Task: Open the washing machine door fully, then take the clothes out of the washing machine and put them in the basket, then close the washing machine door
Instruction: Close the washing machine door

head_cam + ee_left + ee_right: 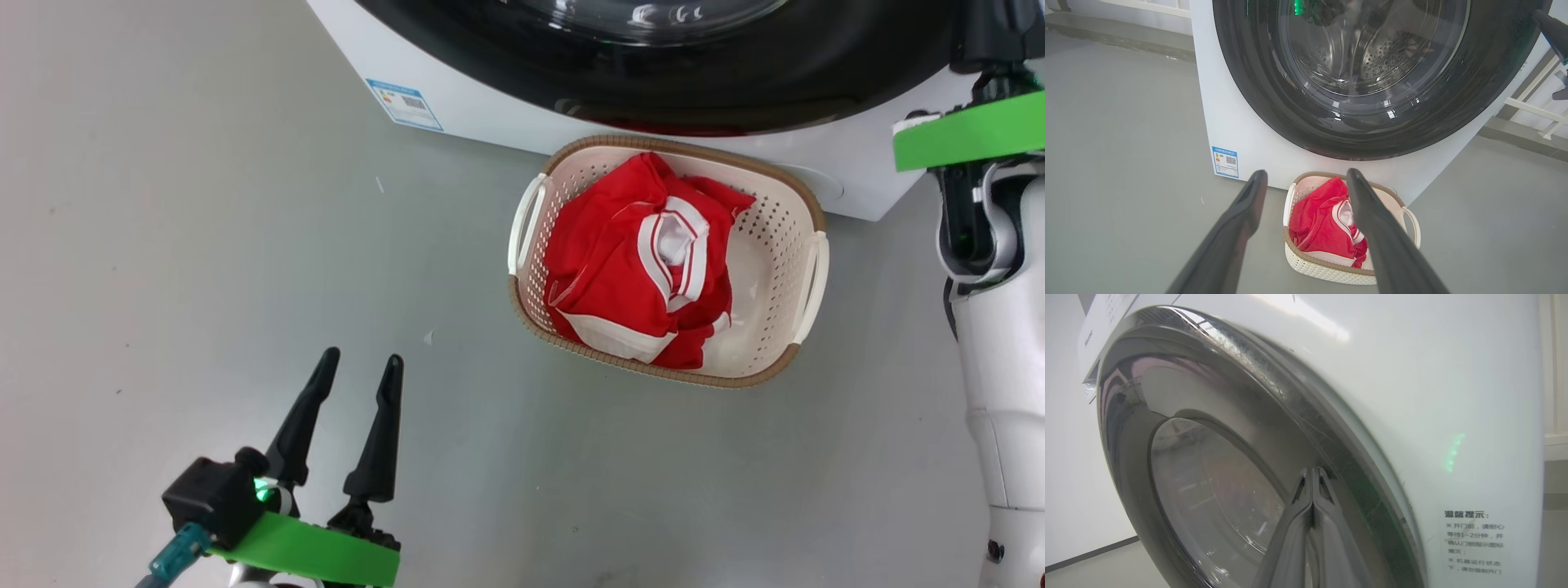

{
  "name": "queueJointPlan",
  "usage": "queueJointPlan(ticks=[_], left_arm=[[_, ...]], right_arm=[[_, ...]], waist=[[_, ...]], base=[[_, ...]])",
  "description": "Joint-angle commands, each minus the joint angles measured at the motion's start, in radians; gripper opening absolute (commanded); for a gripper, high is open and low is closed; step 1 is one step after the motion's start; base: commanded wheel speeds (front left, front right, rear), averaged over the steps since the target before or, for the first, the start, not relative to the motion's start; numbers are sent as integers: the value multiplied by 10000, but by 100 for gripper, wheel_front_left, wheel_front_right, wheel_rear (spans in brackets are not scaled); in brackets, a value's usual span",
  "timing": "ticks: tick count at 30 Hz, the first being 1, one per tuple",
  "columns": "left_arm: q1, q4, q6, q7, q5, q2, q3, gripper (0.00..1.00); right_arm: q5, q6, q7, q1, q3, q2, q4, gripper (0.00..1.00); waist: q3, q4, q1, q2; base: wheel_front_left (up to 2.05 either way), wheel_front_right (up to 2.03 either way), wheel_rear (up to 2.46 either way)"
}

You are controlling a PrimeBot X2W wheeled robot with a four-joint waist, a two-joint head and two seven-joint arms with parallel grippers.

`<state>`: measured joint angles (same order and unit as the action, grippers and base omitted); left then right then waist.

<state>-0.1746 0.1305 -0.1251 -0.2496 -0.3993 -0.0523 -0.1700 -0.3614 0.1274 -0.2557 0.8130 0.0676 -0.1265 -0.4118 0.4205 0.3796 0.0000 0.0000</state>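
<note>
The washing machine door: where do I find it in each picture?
Head view: the washing machine door runs along the top edge, above the basket.
Left wrist view: door upper middle, large and round.
Right wrist view: door left and centre, seen slantwise.
Shared landmark: the white front of the washing machine around it.

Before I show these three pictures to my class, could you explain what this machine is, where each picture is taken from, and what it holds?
It is a wheeled robot with two arms. One picture looks down from its head: a washing machine, its door looking closed, and a basket on the floor with red clothes inside. The other two come from wrist cameras. The left gripper is open and empty; the right gripper is shut on nothing, tips at the door's rim.
</note>
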Motion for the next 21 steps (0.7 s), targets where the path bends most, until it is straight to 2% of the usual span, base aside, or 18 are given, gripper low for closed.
queueJointPlan(ticks=[1,12,21], left_arm=[[-213,-279,-56,-122,-83,-143,321,100],[-433,-287,-56,-122,-137,-137,287,100],[-331,-105,-56,-122,-70,-189,348,100]], right_arm=[[106,33,-61,337,-36,104,313,0],[162,33,-61,853,200,125,466,0],[87,33,-61,-20,-772,113,295,0]], waist=[[102,11,0,0],[319,31,0,0],[-158,-127,0,0]], base=[[0,0,0],[0,0,0],[0,0,0]])
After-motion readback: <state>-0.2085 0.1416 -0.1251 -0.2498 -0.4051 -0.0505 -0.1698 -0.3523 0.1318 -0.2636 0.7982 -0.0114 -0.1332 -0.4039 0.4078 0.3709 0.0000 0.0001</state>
